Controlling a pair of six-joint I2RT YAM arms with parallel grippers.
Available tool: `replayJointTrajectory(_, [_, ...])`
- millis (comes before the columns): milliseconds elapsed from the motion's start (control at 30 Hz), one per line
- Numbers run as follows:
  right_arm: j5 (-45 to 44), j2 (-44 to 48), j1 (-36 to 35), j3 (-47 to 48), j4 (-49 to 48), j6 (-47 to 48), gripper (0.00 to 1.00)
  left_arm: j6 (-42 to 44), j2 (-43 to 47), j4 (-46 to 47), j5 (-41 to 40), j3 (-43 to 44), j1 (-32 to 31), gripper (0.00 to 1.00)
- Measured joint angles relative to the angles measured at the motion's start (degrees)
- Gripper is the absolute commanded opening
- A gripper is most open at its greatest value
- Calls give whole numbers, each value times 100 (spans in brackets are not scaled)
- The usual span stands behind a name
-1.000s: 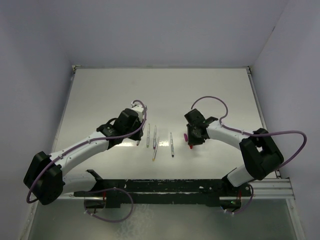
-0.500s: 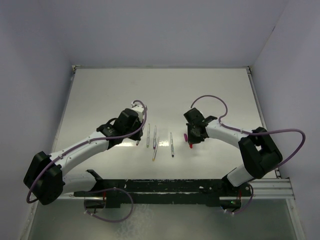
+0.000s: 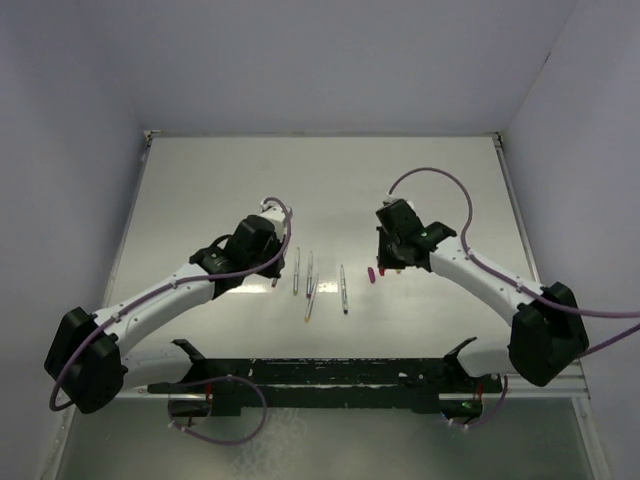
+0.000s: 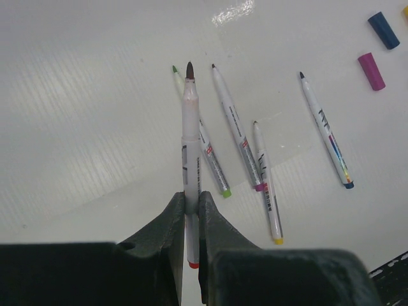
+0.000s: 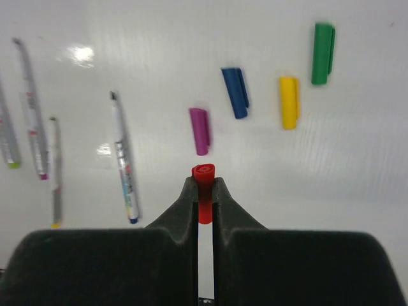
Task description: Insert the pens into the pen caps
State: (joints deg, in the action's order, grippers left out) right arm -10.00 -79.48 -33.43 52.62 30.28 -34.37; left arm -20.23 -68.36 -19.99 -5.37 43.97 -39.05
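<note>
Between the clenched fingertips of the right gripper sits the red cap, its round end poking out past them. Just beyond it on the table lies the purple cap. The blue cap, yellow cap and green cap lie further off to the right, all apart from one another.

Across the table, the left gripper is clamped on the red-ended pen, whose dark tip points away from the jaws. Below and beside it four pens lie flat: the green-ended pen, purple-ended pen, yellow-ended pen and blue-ended pen.
</note>
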Motion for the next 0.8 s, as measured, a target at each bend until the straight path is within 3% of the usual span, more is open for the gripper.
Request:
replayJointTrajectory(267, [20,844,0,791,-1058,400,0,26,114,109,348,382,0,0])
replayJointTrajectory(800, [660,868,0,866,-4103,1279,0,-535,-186,2697,2033,348,0,0])
